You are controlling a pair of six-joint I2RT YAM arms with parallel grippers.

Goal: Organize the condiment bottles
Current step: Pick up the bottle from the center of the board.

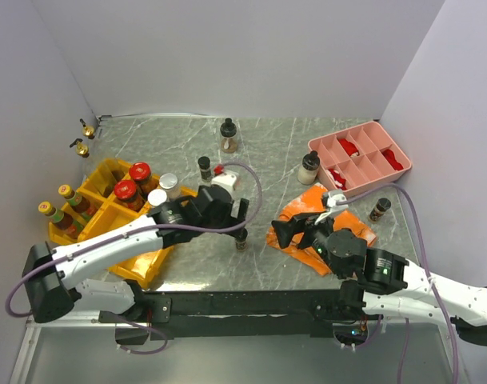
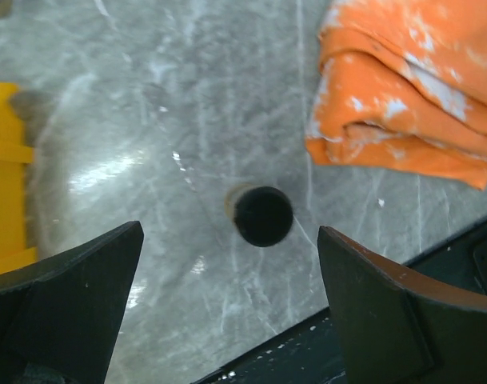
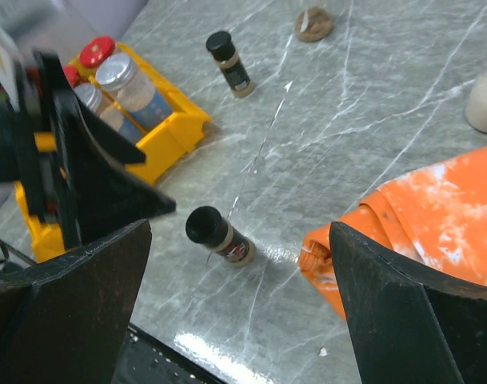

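Directly below the gaping left end effector [image 2: 229, 240] stands a black-capped bottle [image 2: 263, 216].

I count thirteen bottles [image 1: 228, 134] on the tabletop [image 1: 267, 152]: two with gold spouts [image 1: 86, 128], two with yellow tops [image 1: 67, 192], two with red lids [image 1: 139, 170], two with pale lids [image 1: 169, 182], and five others standing singly. There is one pink tray [image 1: 347, 133] and one orange cloth [image 1: 307, 200]. The yellow bins [image 1: 143, 264] I cannot count surely.

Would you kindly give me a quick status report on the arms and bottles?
Left gripper open, right gripper open, both empty. Black-capped bottle upright below left gripper, ungripped. Orange cloth nearby, not touching.
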